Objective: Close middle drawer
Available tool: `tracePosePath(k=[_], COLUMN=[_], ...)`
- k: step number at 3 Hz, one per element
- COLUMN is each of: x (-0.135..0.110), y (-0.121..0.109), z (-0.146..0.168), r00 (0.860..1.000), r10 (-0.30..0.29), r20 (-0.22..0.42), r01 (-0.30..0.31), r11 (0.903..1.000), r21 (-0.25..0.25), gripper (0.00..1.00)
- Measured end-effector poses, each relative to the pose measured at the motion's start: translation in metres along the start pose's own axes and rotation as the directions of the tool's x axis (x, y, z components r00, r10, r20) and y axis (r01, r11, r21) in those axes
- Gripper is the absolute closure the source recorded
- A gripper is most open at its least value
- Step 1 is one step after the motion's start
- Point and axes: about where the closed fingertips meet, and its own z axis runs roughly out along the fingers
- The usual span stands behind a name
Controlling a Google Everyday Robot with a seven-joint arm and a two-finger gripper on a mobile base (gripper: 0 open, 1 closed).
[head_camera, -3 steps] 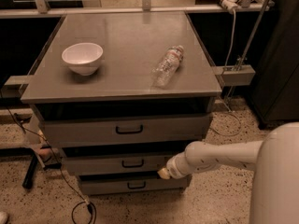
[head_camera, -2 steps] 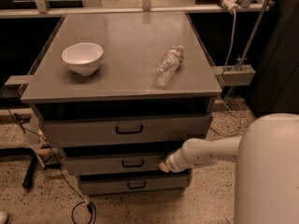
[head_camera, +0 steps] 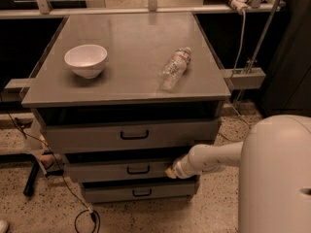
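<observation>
- Looks like a lab or workshop: speckled hard floor (head_camera: 219,208), loose cables (head_camera: 90,211), bare metal rails (head_camera: 121,9) behind a grey cabinet (head_camera: 204,130).
- The gripper (head_camera: 171,172) is at the middle drawer (head_camera: 107,170) front.

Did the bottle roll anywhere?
No. The bottle lies where it did, right of the bowl on the cabinet top. The gripper is at the middle drawer, right of its handle.
</observation>
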Motion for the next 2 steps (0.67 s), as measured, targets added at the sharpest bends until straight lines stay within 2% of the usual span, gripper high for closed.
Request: tracePosePath(k=[1, 2], x=[0.041, 0.099], y=[0.011, 0.032], z=[-0.026, -0.070], r00=[0.995, 0.975], r10=[0.076, 0.173], r20=[-0.071, -0.138], r01=[-0.078, -0.179], r11=[0.9966, 0.9831], r21=[-0.026, -0.037], gripper=[1.00, 1.00])
